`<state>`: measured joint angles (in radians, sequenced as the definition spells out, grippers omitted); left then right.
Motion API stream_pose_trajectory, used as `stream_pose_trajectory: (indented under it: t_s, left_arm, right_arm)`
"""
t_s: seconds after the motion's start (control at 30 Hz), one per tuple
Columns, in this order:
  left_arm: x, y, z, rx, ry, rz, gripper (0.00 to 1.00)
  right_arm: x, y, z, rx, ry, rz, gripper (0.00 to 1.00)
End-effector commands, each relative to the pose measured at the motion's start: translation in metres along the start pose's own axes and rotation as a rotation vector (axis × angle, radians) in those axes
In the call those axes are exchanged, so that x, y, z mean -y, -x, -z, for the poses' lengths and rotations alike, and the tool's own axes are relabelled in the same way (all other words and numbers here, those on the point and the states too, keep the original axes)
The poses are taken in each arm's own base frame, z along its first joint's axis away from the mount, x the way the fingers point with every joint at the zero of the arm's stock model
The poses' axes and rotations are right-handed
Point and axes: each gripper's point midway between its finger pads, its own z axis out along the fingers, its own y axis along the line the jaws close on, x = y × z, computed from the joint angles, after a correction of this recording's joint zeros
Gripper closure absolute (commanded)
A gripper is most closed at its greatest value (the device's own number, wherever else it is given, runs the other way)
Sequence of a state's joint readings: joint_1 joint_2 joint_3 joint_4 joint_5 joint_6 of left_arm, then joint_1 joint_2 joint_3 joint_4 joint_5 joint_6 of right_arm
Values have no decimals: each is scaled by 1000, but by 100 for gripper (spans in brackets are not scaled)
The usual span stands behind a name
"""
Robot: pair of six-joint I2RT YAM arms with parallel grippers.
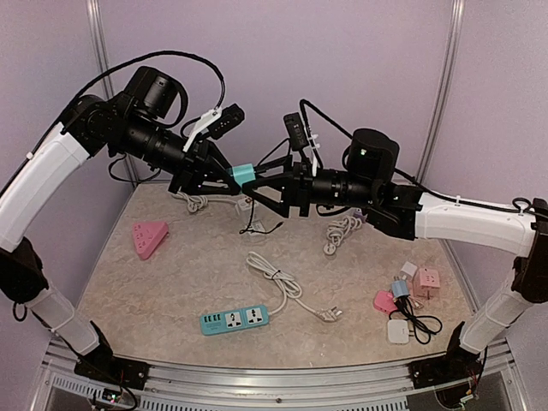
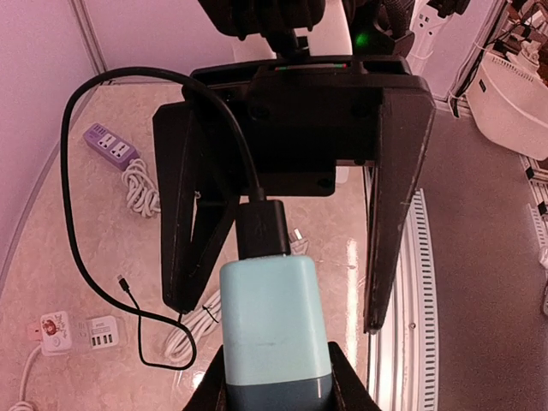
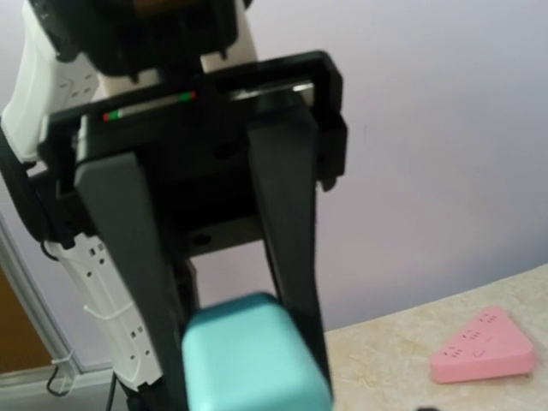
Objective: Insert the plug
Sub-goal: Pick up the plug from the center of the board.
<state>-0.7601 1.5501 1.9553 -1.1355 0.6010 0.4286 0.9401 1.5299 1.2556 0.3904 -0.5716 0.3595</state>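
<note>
Plug [image 2: 262, 227] in charger [image 2: 272, 330] shows only from left wrist; left hand [image 2: 276, 370] pinches charger, right hand [image 2: 276, 313] spread.

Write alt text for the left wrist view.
The left gripper clamps a pale blue charger block with a black plug at its far end. The right gripper faces it, fingers spread wide either side of the plug.

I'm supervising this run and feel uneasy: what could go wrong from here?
The black cable drapes across the open right tool; backing away could snag it and tug the USB plug loose. The left tool pinches the teal charger only at its lower end, so it might slip or tilt.
</note>
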Motion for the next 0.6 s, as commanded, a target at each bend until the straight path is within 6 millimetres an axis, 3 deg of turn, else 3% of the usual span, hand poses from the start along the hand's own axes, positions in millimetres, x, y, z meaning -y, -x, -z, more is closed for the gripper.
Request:
stream_pose_trajectory:
  t_s: [0.0,0.17,0.47,0.57]
  left_arm:
    - [6,7,1,18,-25,-25,100]
    - [9,0,-1,1,-37,-32,100]
    - [20,-3,-3,1,-100,-34,100]
    - [22,-3,-4,0,-107,-37,100]
  right_arm:
    - [-7,8,-7,11,75,-8,39]
    - [-13,11,-8,25,110,-5,64]
    - [-31,20,-1,50,187,38,69]
    - [-33,21,-2,46,202,35,79]
